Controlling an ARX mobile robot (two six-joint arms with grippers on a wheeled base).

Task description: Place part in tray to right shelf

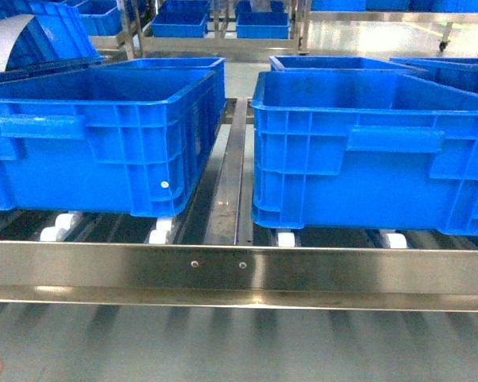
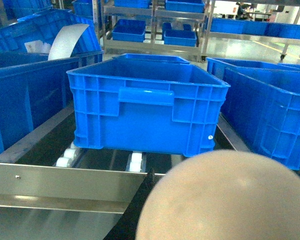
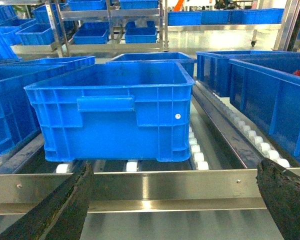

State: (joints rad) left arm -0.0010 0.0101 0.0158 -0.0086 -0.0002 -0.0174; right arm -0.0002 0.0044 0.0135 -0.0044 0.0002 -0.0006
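1. Right claw (image 3: 172,200) hangs wide open with nothing between its dark fingers (image 3: 55,210); in the right wrist view one finger sits at each lower corner, framing the rail. Empty and spread, it looks ready rather than committed.
2. Left claw: nearly closed, most likely on something held. The left wrist view is blocked low down by a big rounded beige-pink shape (image 2: 225,197), close and blurred, with a dark strip beside it that may be a finger. I judge the beige shape to be the part, held right under that camera.
3. Part: visible as the big beige shape in the left wrist view.
4. Right shelf (image 1: 239,267) stands square ahead: flat steel front rail, white rollers (image 1: 161,232) behind it, and two large blue crates (image 1: 366,151) side by side with a steel divider between them. The crates rest on the rollers so they can slide back.
5. More blue crates sit on racks in the background.
6. Judgement: approach stage. Both arms are held back short of the rail, probably to line up before anything goes over it. Crates fill most of the roller lanes, so free landing room looks tight.
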